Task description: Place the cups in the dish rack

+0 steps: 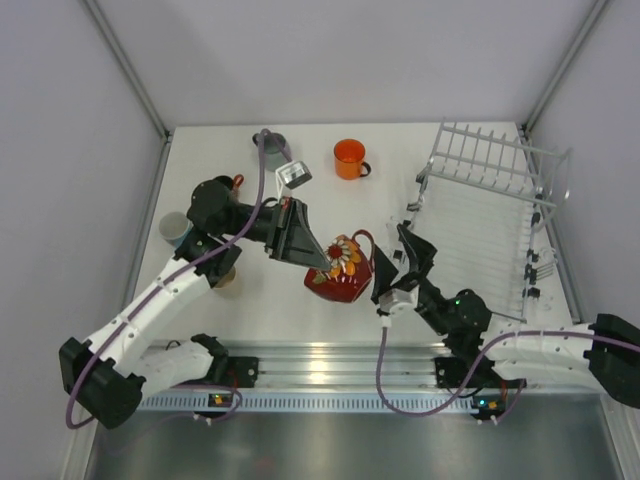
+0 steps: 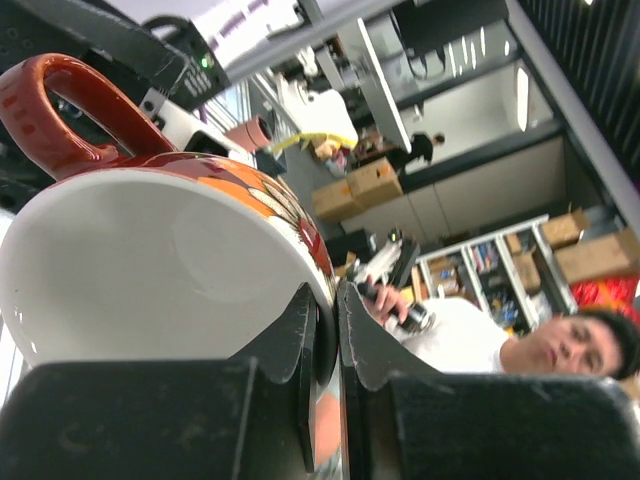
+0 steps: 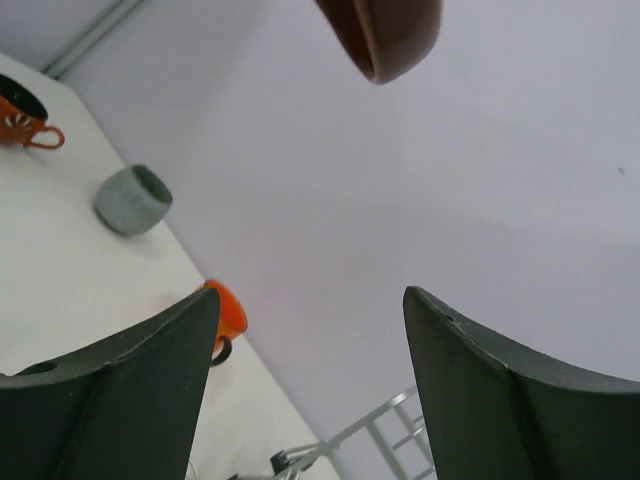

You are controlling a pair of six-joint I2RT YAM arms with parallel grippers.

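My left gripper (image 1: pixel 318 262) is shut on the rim of the dark red cup (image 1: pixel 342 272), a flowered mug held tilted above the table centre. In the left wrist view one finger is inside the white bowl of that cup (image 2: pixel 150 260) and the other outside, at the left gripper (image 2: pixel 328 292). My right gripper (image 1: pixel 396 264) stands open just right of the red cup, near its handle, with nothing between its fingers. In the right wrist view the right gripper (image 3: pixel 310 294) points up, with part of the red cup (image 3: pixel 385 30) above it. The dish rack (image 1: pixel 490 215) lies at the right.
A bright orange cup (image 1: pixel 348 158) and a grey cup (image 1: pixel 270 143) stand at the back. A light blue cup (image 1: pixel 175 228) and a cream one (image 1: pixel 226 281) sit under the left arm. A squat orange-red cup (image 3: pixel 20 115) is at the far left.
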